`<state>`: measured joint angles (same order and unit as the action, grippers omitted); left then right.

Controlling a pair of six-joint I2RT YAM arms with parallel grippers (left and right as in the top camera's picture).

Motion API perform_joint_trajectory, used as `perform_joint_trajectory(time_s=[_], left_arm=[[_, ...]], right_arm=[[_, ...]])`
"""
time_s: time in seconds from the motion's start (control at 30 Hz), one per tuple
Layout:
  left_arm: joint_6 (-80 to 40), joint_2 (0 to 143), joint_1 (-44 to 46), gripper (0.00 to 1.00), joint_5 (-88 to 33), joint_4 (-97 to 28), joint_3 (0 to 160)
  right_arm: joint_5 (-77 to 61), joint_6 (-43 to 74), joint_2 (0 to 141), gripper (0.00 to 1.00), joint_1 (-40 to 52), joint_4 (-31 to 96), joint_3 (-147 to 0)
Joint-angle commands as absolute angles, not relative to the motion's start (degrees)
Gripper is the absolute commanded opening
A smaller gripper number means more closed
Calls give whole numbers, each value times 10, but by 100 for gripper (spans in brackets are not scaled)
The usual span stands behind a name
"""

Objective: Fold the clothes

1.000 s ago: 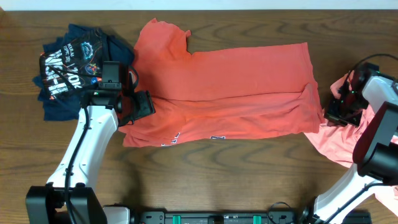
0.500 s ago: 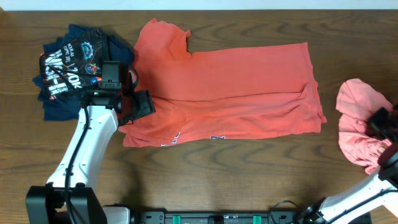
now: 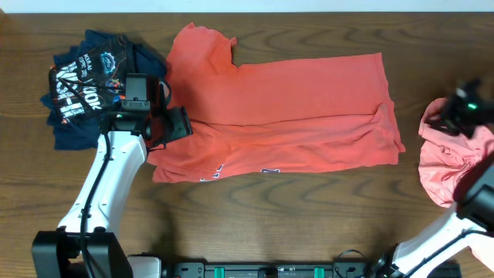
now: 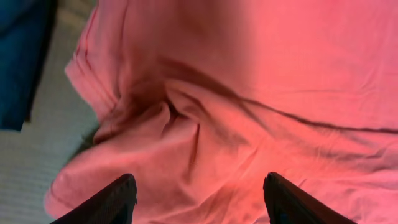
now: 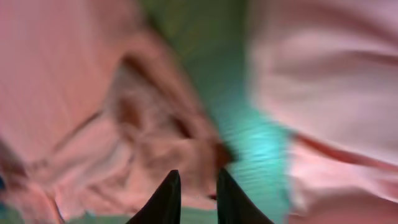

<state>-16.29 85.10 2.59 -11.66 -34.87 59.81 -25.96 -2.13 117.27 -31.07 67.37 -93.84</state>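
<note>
Nearest the arm bases, the bare dark wooden table [image 3: 270, 224] runs along the near edge of the coral-red cotton T-shirt [image 3: 309, 116]. The shirt lies sideways across the middle, doubled lengthwise, with one sleeve sticking out at its far-left corner. Only scraps of navy-and-white print [image 3: 218, 171] peep from under that near edge; the design itself is hidden.

The left gripper [image 3: 174, 127] hangs over the shirt's left end. The left wrist view shows only its dark fingertips, spread wide above the rumpled coral cloth [image 4: 249, 93] and holding nothing.

Just beyond the shirt's right end lies a crumpled salmon-pink T-shirt [image 3: 451, 166], its bulk cut off by the frame edge. The right gripper [image 3: 455, 116] is over it, smeared by blur. In the right wrist view the fingertips [image 5: 166, 198] sit close together, and the blur hides whether they pinch cloth.

Farthest back, left of the coral sleeve, is a bunched navy printed garment [image 3: 81, 85], partly covered by the left arm.
</note>
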Motion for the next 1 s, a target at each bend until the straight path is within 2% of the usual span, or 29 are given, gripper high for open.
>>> perform_joint_trajectory(time_s=[0.0, 0.1, 0.23, 0.3, 0.57, 0.67, 0.77, 0.83, 0.97], left_arm=[[-150, 867, 26, 67, -116, -342, 601], [-150, 894, 26, 67, -111, -352, 601], [-150, 938, 26, 67, -111, -372, 601], [-150, 956, 26, 67, -111, -375, 601], [-150, 1000, 26, 67, -111, -381, 600], [-150, 1013, 26, 67, -111, -392, 591], [-150, 1026, 26, 67, -111, -393, 576], [-150, 1030, 26, 67, -111, -397, 564], [-151, 1030, 26, 67, -111, -411, 538]], right_arm=[[-232, -65, 1161, 21, -241, 674, -928], [-171, -64, 1164, 25, -182, 660, -898], [-87, -17, 1164, 45, -133, 620, -849], [-77, -6, 1164, 46, -119, 601, -828], [-72, 13, 1164, 46, -113, 551, -767], [-49, 24, 1164, 41, -113, 542, -745], [-2, 56, 1164, 31, -113, 538, -727], [30, 76, 1164, 27, -113, 547, -720], [108, 128, 1164, 25, -120, 580, -719]])
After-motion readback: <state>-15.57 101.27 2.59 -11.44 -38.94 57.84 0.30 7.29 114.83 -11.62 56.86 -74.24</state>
